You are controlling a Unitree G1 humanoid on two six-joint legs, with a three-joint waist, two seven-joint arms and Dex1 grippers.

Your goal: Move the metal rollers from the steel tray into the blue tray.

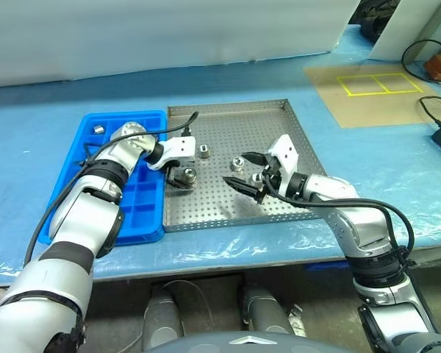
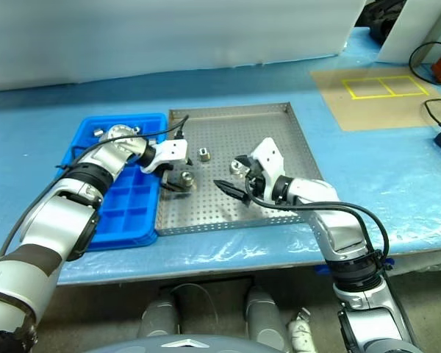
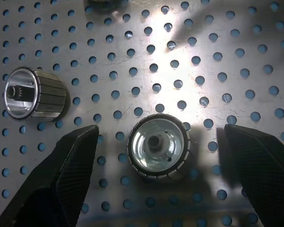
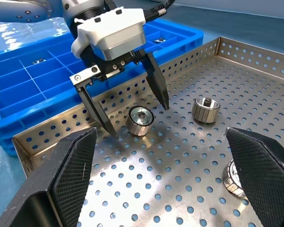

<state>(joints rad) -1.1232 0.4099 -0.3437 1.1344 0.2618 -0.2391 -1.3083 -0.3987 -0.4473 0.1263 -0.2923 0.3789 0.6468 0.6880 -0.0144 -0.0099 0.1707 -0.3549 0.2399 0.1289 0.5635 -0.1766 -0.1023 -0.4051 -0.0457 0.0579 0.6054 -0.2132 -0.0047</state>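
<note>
Blue-covered table (image 1: pixel 353 158); steel tray (image 1: pixel 272 118), blue tray (image 1: pixel 143 213); no legible writing.

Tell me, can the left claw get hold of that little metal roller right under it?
Probably yes. The left gripper stands open with a finger on each side of the roller, which stands alone on the steel tray with nothing between them.

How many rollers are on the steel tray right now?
4 rollers visible: one under the open left claw, one just beyond it, two beside the right claw, which may hide more.
</note>
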